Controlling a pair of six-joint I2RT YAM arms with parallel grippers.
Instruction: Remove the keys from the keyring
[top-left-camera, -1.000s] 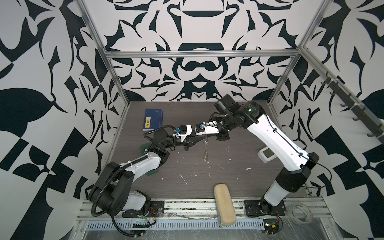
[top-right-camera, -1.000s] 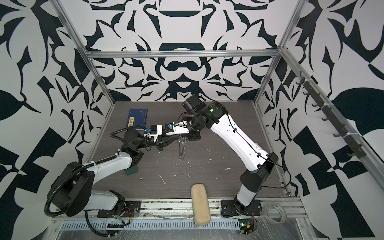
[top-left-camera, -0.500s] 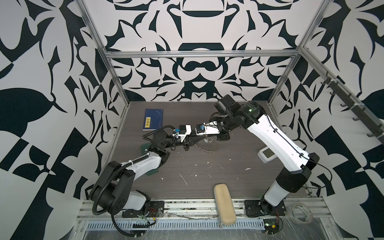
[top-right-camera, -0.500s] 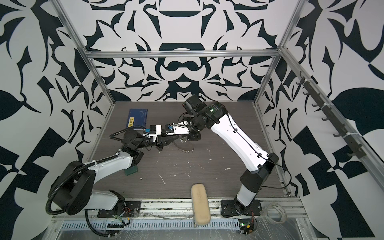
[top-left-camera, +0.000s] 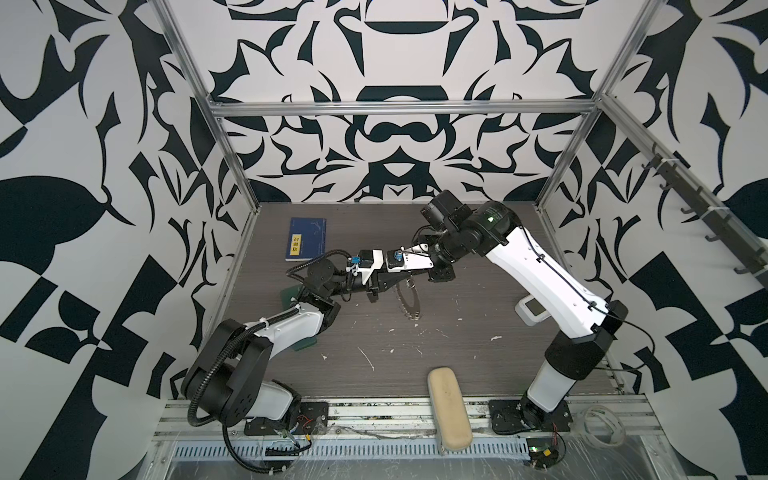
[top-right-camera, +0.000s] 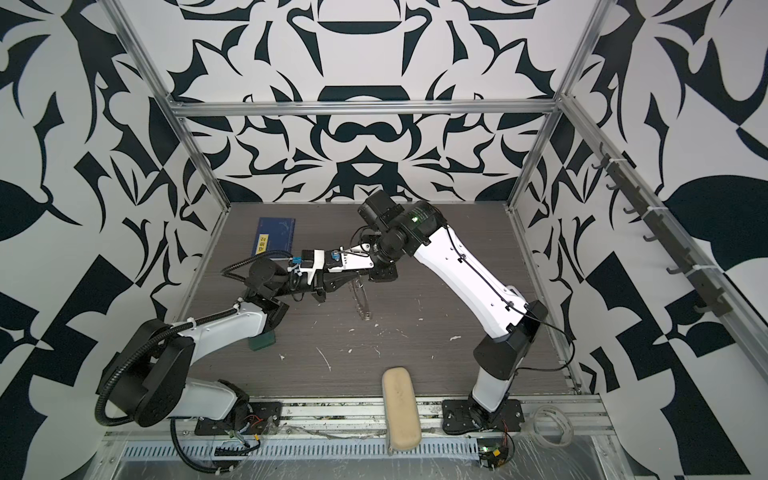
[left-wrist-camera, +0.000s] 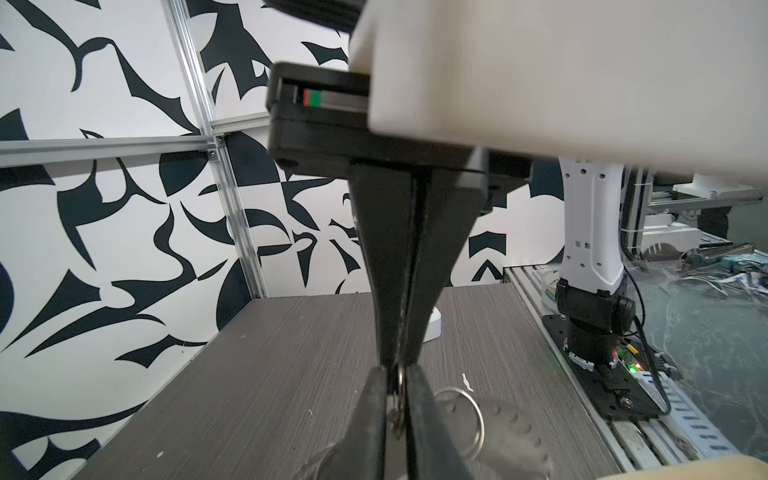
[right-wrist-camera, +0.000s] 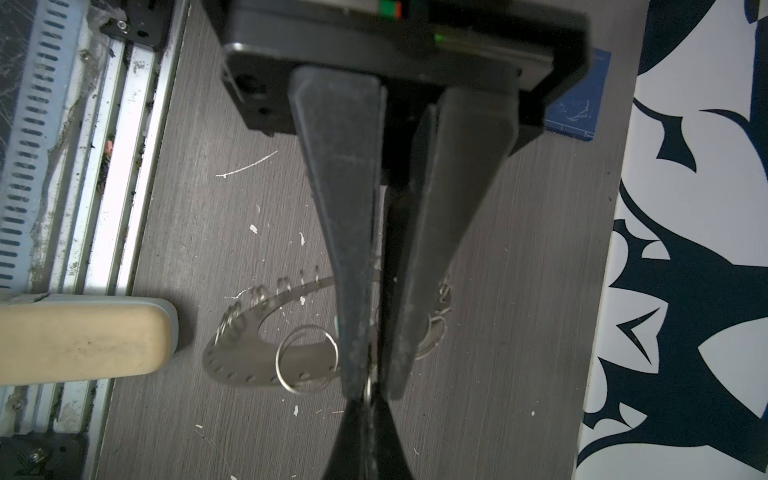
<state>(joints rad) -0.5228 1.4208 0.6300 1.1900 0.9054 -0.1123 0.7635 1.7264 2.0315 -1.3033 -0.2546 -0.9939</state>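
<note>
Right gripper (right-wrist-camera: 370, 388) is seen closed, its fingertips pinched on a thin wire loop of the keyring (right-wrist-camera: 237, 357). It is met tip to tip by the left gripper (left-wrist-camera: 397, 380), whose jaws are set nearly together on a metal loop there too. Both are held above the middle of the grey table (top-left-camera: 478, 365). A beige oblong case (top-left-camera: 449, 405) is laid at the front edge, and a blue booklet (top-left-camera: 307, 239) at the back left. The keyring is hung beneath the fingertips in both top views. A small split ring (right-wrist-camera: 307, 359) is seen against its flat perforated band.
</note>
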